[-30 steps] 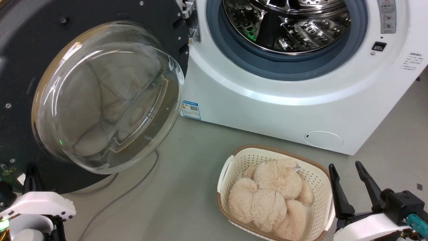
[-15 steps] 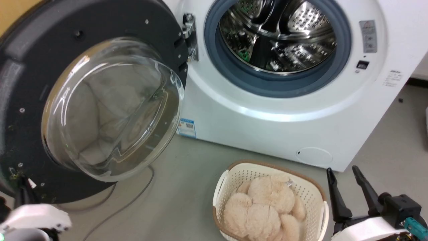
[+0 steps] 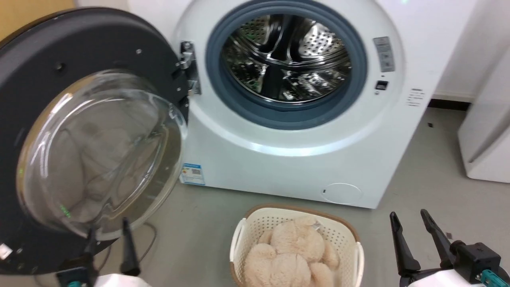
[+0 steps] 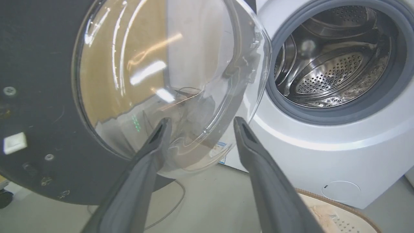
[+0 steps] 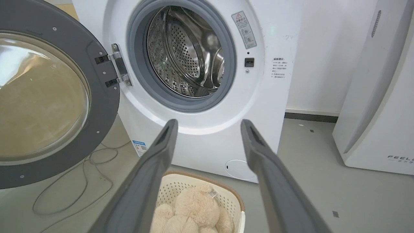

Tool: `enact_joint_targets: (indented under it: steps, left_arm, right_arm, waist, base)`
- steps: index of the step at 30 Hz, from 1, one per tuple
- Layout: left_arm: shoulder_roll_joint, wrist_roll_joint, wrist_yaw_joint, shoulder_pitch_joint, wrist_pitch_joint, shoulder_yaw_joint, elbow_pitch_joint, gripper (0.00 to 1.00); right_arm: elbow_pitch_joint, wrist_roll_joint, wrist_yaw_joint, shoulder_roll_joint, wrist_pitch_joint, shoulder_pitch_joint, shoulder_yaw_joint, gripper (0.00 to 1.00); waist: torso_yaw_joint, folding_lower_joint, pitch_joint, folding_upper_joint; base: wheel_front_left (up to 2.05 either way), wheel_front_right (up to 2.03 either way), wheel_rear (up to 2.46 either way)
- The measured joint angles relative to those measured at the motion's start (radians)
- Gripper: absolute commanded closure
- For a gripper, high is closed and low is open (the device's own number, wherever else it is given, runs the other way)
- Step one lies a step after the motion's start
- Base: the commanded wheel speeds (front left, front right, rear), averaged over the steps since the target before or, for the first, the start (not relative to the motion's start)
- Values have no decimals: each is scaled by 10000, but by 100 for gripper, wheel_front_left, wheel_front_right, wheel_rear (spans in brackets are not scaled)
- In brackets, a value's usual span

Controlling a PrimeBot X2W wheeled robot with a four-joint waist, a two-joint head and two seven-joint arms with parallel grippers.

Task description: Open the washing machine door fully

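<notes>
The washing machine door (image 3: 99,151), a black ring around a bulging clear glass bowl, stands swung out to the left of the white machine (image 3: 287,159) on its hinge (image 3: 187,65). The steel drum opening (image 3: 285,59) is uncovered. My left gripper (image 3: 108,231) is open just in front of the door's lower rim, holding nothing. The left wrist view has that gripper (image 4: 201,120) pointing at the bowl's lower edge on the door (image 4: 38,97). My right gripper (image 3: 409,214) is open at the lower right, apart from the machine. In the right wrist view the gripper (image 5: 209,122) faces the machine's front, with the door (image 5: 42,97) at left.
A cream basket (image 3: 239,235) holding a beige plush toy (image 3: 295,247) sits on the grey floor between the grippers, before the machine. A thin cable (image 5: 81,181) loops on the floor under the door. A white appliance (image 3: 486,135) stands at the right.
The head camera has tilted up and drawn back, so the whole picture shifted down. My left gripper's fingers have moved right and opened at the lower rim of the door's bowl. The right gripper has kept its place.
</notes>
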Motion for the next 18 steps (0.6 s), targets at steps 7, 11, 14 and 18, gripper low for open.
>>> enact_joint_targets:
  steps: [7, 11, 14, 18]
  left_arm:
    - [29, 604, -128, -12, 543, -943, -332, 0]
    - [33, 780, -253, -80, 708, -1317, -343, 0]
    - [21, 792, -345, -137, 796, -1519, -328, 0]
    - [-54, 784, -395, -139, 826, -1691, -224, 0]
  right_arm:
    - [-257, -169, 0, 0, 194, 28, 35, 0]
    - [-362, -270, 0, 0, 353, 68, 29, 0]
    - [-422, -299, 0, 0, 443, 105, 42, 0]
    - [-426, -295, -2, 0, 529, 274, 12, 0]
  waist:
    - [-626, 0, -41, 0]
    - [-1019, 0, -62, 0]
    - [-1300, 0, -87, 0]
    - [-1624, 0, -110, 0]
  base:
    - [0, 0, 0]
    - [0, 0, 0]
    - [0, 0, 0]
    - [0, 0, 0]
